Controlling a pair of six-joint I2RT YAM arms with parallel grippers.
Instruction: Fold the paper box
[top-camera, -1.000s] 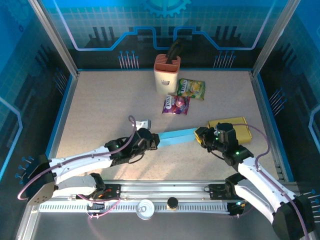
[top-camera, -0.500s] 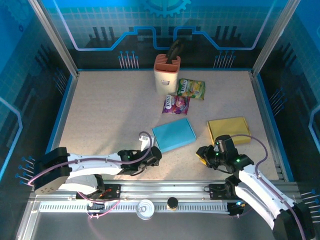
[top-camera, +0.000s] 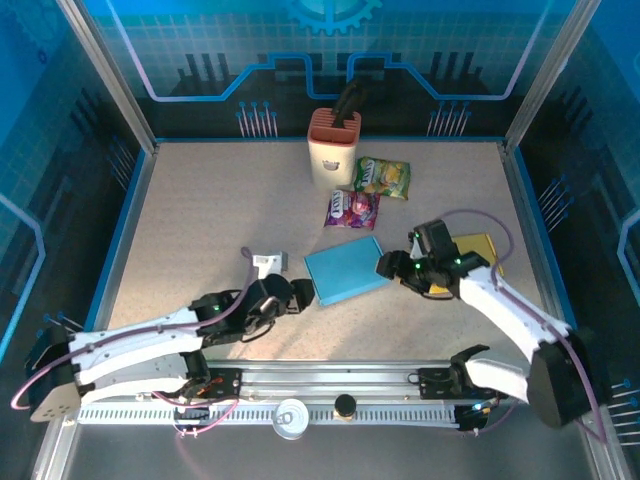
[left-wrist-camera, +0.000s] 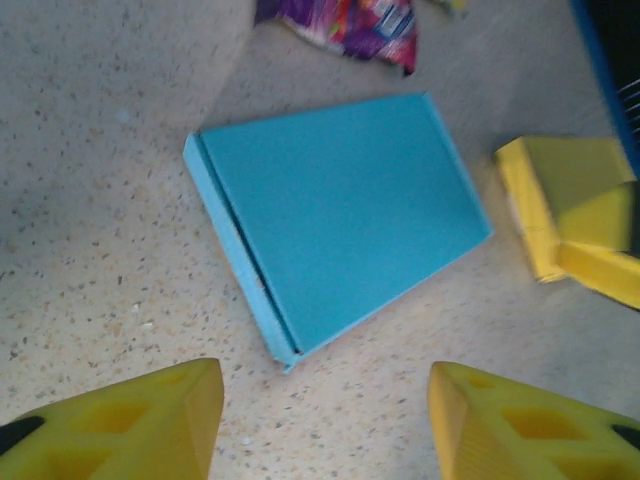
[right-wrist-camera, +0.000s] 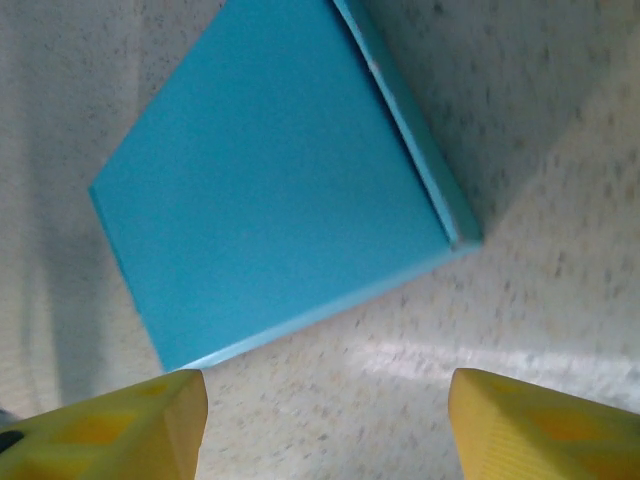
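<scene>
The paper box (top-camera: 345, 268) is a flat, closed light-blue box lying on the speckled table (top-camera: 200, 220) near the middle. My left gripper (top-camera: 300, 293) is just off its near-left corner, open, with nothing between its yellow fingers. In the left wrist view the box (left-wrist-camera: 340, 215) lies ahead of the left gripper (left-wrist-camera: 325, 430), apart from it. My right gripper (top-camera: 388, 266) is at the box's right edge, also open and empty. In the right wrist view the box (right-wrist-camera: 280, 180) sits beyond the right gripper (right-wrist-camera: 325, 430), with bare table between the fingers.
A beige holder with an orange top (top-camera: 333, 148) stands at the back. A green snack bag (top-camera: 382, 177) and a purple one (top-camera: 351, 209) lie just behind the box. A flat yellow box (top-camera: 478, 250) lies under the right arm. A can (top-camera: 292, 417) rests on the front rail.
A second ago both grippers held the box raised between them. It now lies flat on the table, both grippers have let go and opened, and both have drawn slightly away.
</scene>
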